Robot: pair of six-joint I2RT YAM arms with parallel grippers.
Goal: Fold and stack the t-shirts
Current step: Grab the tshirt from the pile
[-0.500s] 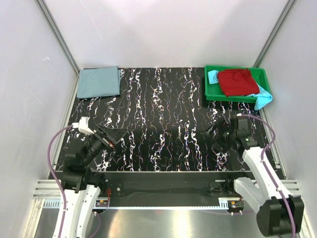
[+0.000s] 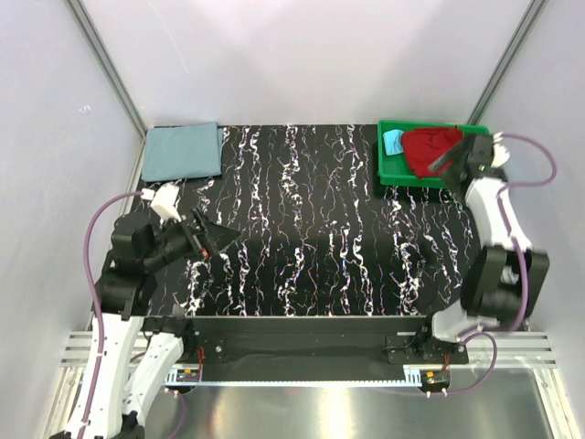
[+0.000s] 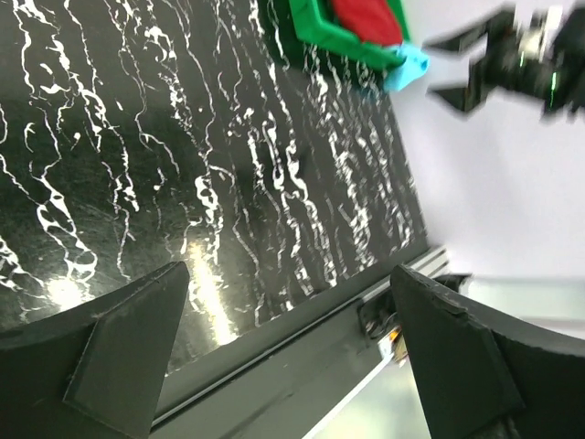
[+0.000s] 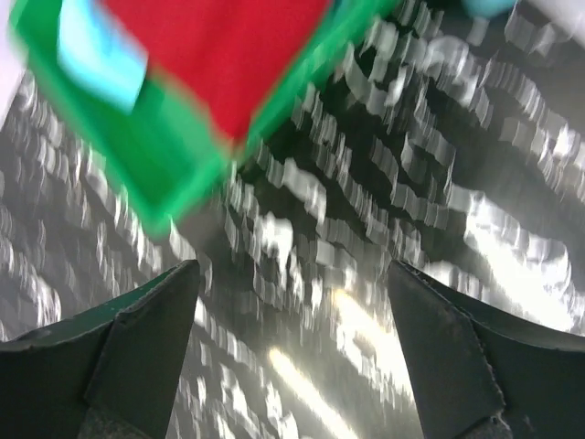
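A deep red t-shirt [image 2: 425, 148] lies crumpled in the green tray [image 2: 395, 174] at the far right, on top of a light turquoise t-shirt [image 2: 393, 141]. A dusty grey-blue t-shirt [image 2: 183, 152] lies folded flat at the far left corner. My right gripper [image 2: 451, 158] is open and empty, hovering over the tray's right part. Its blurred wrist view shows the red shirt [image 4: 219, 46], the turquoise shirt [image 4: 101, 50] and the tray's corner [image 4: 169, 165] beyond the open gripper [image 4: 292, 357]. My left gripper [image 2: 216, 236] is open and empty above the near left of the table.
The black marbled table [image 2: 302, 210] has white walls on three sides. The left wrist view shows the tray [image 3: 320, 27], the red shirt [image 3: 366, 18], a turquoise corner [image 3: 413, 69], the right gripper [image 3: 503, 64] and the table's near rail [image 3: 302, 338].
My right arm has swung from the near right of the table up and back to over the green tray. My left arm has lifted and shifted slightly back.
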